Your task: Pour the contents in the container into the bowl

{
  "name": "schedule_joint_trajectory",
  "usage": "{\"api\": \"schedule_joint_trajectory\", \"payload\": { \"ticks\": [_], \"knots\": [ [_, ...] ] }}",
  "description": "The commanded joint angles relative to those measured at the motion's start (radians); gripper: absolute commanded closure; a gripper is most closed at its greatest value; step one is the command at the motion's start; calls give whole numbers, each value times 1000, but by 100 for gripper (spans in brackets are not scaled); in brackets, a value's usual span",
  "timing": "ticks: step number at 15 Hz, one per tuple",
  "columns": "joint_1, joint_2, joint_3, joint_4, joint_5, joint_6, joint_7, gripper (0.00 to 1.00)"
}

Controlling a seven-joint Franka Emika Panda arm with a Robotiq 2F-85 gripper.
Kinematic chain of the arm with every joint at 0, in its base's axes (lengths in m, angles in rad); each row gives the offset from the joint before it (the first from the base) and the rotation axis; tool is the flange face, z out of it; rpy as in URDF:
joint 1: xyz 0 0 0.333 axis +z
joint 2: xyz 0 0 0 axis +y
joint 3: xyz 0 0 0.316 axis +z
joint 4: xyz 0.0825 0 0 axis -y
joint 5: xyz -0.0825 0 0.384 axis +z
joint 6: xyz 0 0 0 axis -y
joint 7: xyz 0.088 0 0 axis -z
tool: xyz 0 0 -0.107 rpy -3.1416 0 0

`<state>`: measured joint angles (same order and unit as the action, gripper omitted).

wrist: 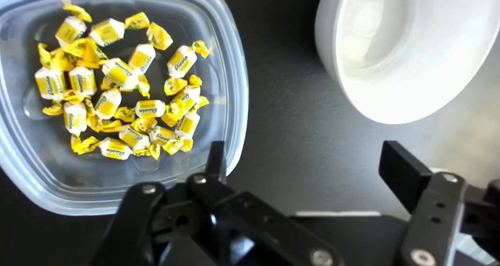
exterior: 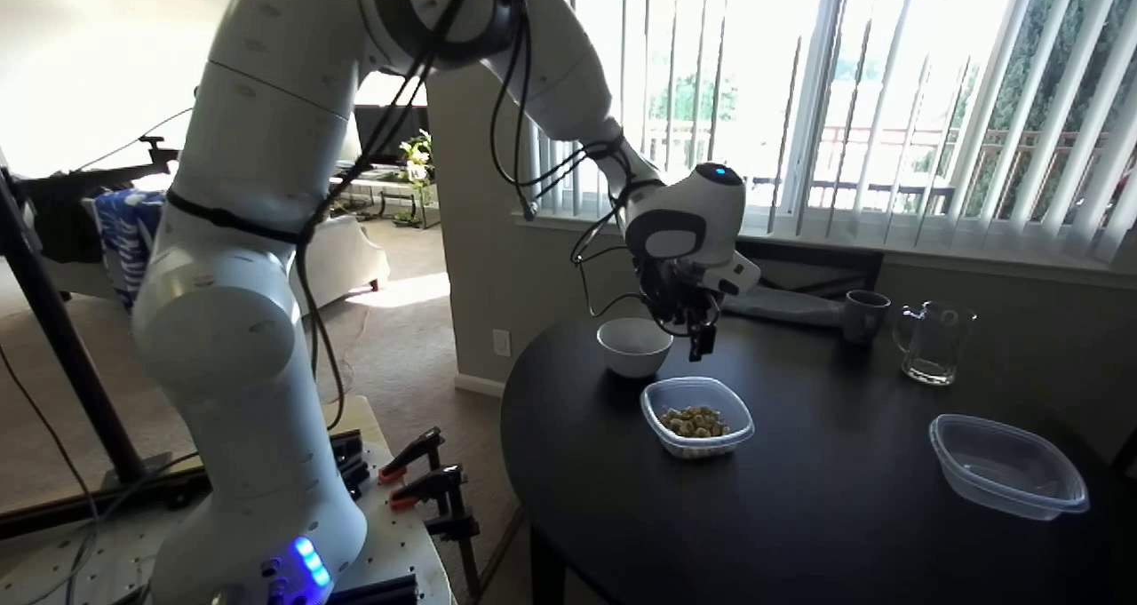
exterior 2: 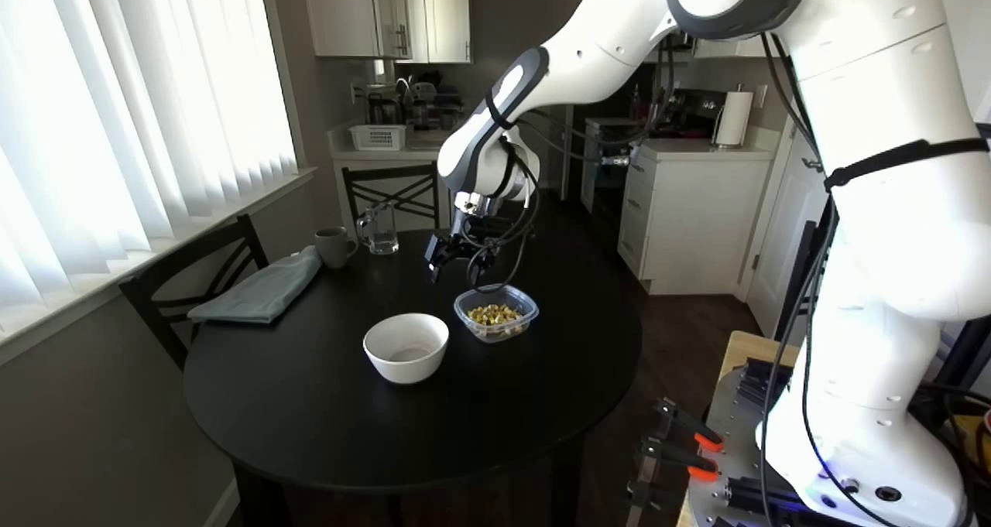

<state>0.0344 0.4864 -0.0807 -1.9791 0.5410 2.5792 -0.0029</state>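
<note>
Glass mug (exterior: 934, 346), grey mug (exterior 2: 333, 247), folded cloth (exterior 2: 262, 290), wide clear tub (exterior: 1008, 473)

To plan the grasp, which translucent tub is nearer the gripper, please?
The tub holding candies, beside the bowl; the other tub stands farther from the gripper.

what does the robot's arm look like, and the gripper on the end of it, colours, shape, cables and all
The arm is white, with smooth, rounded segments and dark grey rings at some joints. Black cables run along it, with black straps around it; blue lights glow on its base. The gripper is black, with two blocky, jointed fingers and silvery screws.
</note>
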Motion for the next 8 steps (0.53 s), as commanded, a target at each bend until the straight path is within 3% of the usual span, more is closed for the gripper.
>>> {"api": "schedule_joint_trajectory", "payload": {
  "ticks": [1,4,8],
  "knots": [
    [-67,138,51,139,-31,23,89,0],
    [-72,188,54,194,-66,15,134,0],
    [-10,205,-25,214,-240,-21,286,0]
  ]
}}
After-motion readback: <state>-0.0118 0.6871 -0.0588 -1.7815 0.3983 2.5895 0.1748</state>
